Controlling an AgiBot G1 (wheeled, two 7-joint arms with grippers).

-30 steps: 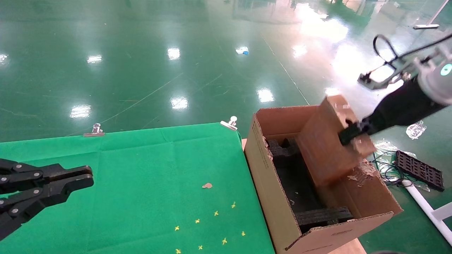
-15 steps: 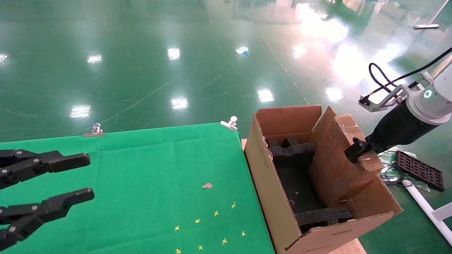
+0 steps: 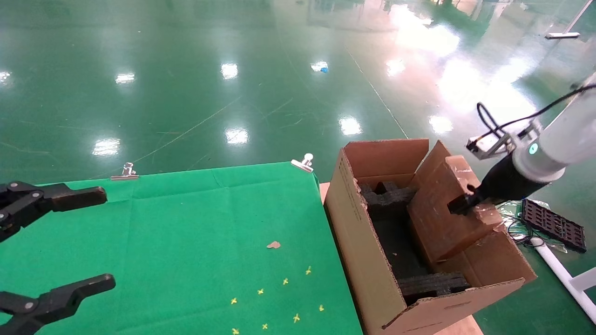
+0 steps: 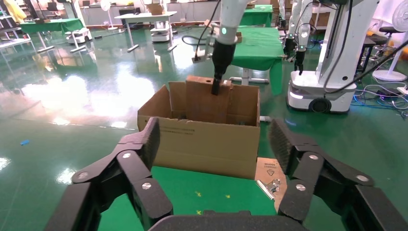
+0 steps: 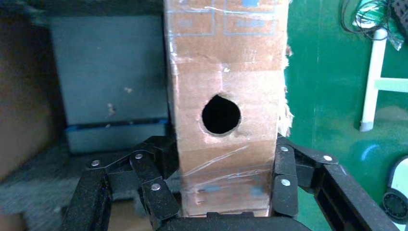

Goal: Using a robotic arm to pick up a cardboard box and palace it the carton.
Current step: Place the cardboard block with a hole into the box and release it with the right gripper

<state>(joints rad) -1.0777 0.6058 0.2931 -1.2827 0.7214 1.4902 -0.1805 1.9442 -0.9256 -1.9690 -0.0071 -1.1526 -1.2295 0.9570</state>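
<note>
The robotic arm on the right reaches down over the carton (image 3: 368,260), and its right gripper (image 3: 463,202) is shut on the cardboard box (image 3: 437,218). The box is tilted, with its lower part inside the carton against the right wall. In the right wrist view the fingers (image 5: 154,187) clamp both sides of the taped box (image 5: 226,62), below its round hole. Black foam inserts (image 3: 386,197) lie on the carton's bottom. Over the left of the table, my left gripper (image 3: 104,237) is open and holds nothing; from its wrist the carton (image 4: 207,144) stands ahead.
The green cloth table (image 3: 200,223) has metal clips (image 3: 302,163) on its far edge and small yellow marks near the front. A black grille (image 3: 551,223), cables and a white pole lie on the floor right of the carton.
The right arm has lowered the cardboard box deeper into the carton. The left gripper's fingers have spread from shut to wide open.
</note>
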